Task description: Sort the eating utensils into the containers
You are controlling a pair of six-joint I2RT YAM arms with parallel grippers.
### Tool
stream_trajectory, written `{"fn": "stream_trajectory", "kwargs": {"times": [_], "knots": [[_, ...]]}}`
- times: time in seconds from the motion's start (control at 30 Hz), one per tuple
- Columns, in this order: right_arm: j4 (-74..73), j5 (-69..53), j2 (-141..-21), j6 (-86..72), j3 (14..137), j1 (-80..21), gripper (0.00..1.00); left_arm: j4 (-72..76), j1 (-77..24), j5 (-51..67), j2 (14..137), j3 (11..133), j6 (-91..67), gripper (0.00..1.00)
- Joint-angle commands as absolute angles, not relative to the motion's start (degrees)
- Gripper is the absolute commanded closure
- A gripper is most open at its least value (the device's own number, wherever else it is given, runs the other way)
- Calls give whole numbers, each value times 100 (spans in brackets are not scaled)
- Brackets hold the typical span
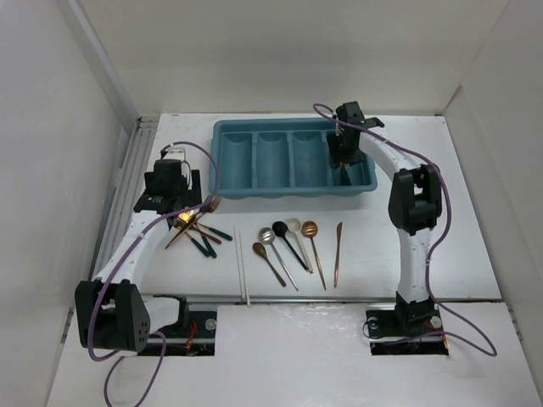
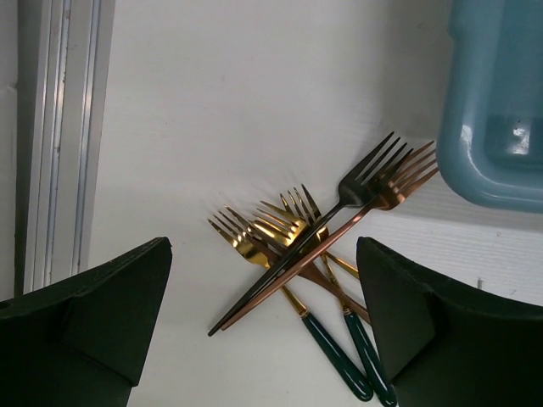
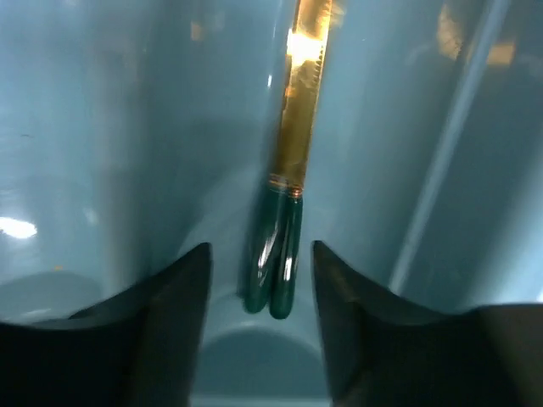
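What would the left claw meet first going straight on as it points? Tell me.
The left claw would probably meet the crossed forks first, the black fork and copper fork on top; depth is unclear.

Polished gold metal and a glossy green, possibly plastic handle are seen on the knife (image 3: 297, 144) at the right gripper (image 3: 261, 248), within a shiny plastic tray (image 3: 102, 170).

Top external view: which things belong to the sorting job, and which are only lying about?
Job: forks, spoons, copper knife, chopsticks, teal cutlery tray, green-handled knife in its rightmost slot.
Lying about: aluminium rail, purple cables.
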State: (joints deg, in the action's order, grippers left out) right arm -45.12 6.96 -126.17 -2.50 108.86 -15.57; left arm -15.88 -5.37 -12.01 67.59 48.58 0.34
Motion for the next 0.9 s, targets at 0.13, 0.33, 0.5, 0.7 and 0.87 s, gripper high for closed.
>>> {"fn": "stream_trajectory", "kwargs": {"times": [0.13,0.33,0.5,0.7,0.87], "knots": [[-5027,606,-11490,-78,11481,-1625,38,-1468,-439,-1222,6917,5194,-9,12],[-4782,1020,-9400,-1429,8354,-2468,29,-1362,-439,-1222,7049,5194,-8,12],[-4605,792,-8614,-2459,6418,-3391,28,-1257,-439,-1222,7049,5133,-9,12],[-4535,800,-8438,-2996,5485,-3787,29,-1257,-642,-1222,6996,5133,-9,12],[-3843,423,-8385,-3181,4669,-3788,38,-1257,-642,-1222,6943,5133,-9,12]]}}
